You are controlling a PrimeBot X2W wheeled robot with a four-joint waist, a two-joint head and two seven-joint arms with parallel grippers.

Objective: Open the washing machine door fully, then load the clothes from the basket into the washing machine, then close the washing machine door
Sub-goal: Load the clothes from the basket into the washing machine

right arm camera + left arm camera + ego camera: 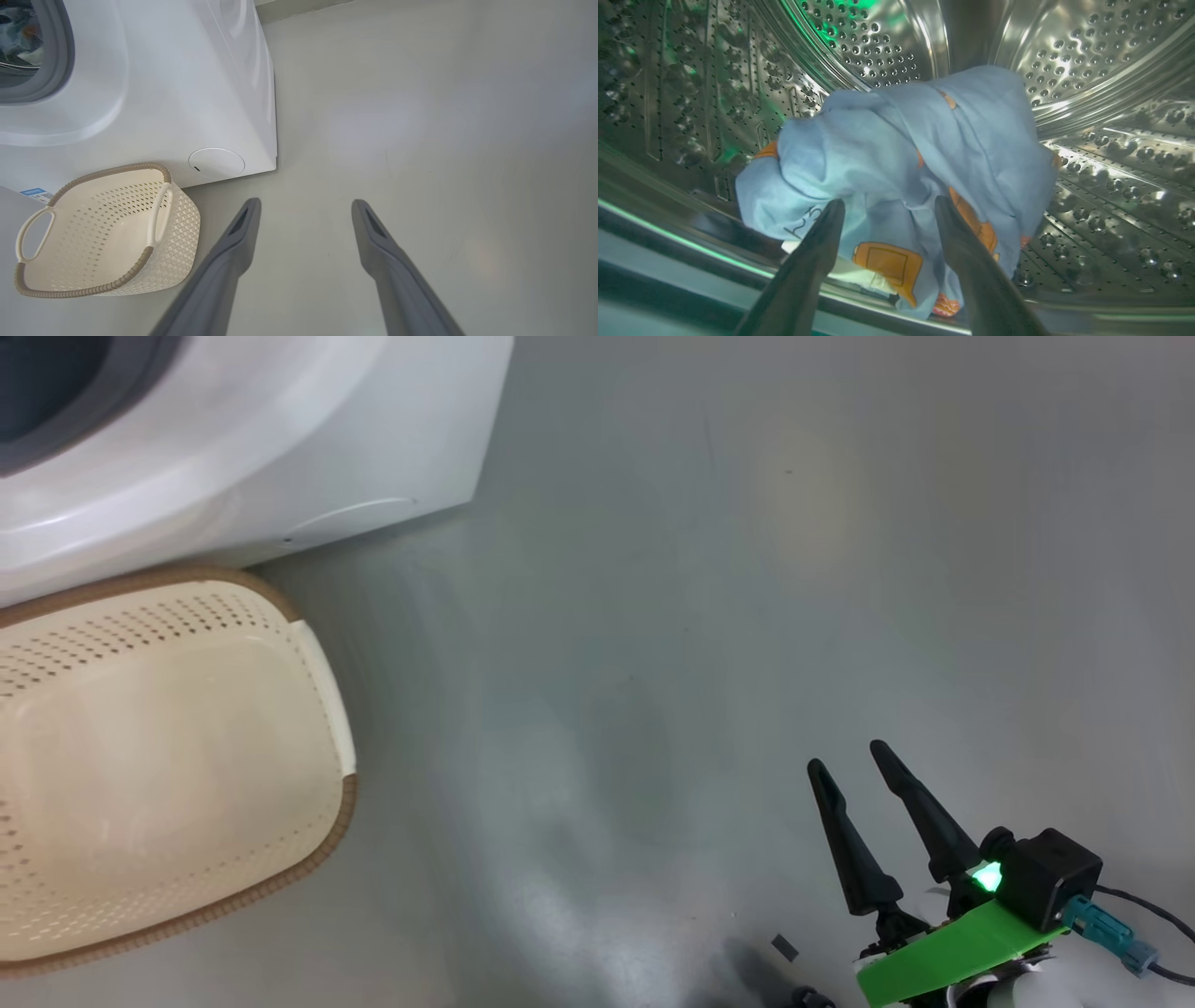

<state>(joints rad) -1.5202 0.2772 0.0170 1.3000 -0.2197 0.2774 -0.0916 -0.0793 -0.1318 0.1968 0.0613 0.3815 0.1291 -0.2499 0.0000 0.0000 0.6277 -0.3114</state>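
Spread wide and holding nothing, the left gripper [887, 210] is seen at the bottom of its wrist view; just beyond, soft blue printed clothes [896, 140] lie heaped in the glossy perforated steel drum [1087, 46]. The right gripper [845, 756] is likewise parted, empty. The cream perforated basket [345, 803], lower left, is seen bare: loading is judged done, only the closing step left

Blue printed clothes [896, 154] lie bunched inside the washer's [280, 448] steel drum [1087, 56]; the cream basket [187, 616] beside it seems empty.

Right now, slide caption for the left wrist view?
Left gripper, jaws open, before light-blue clothes in the steel drum.
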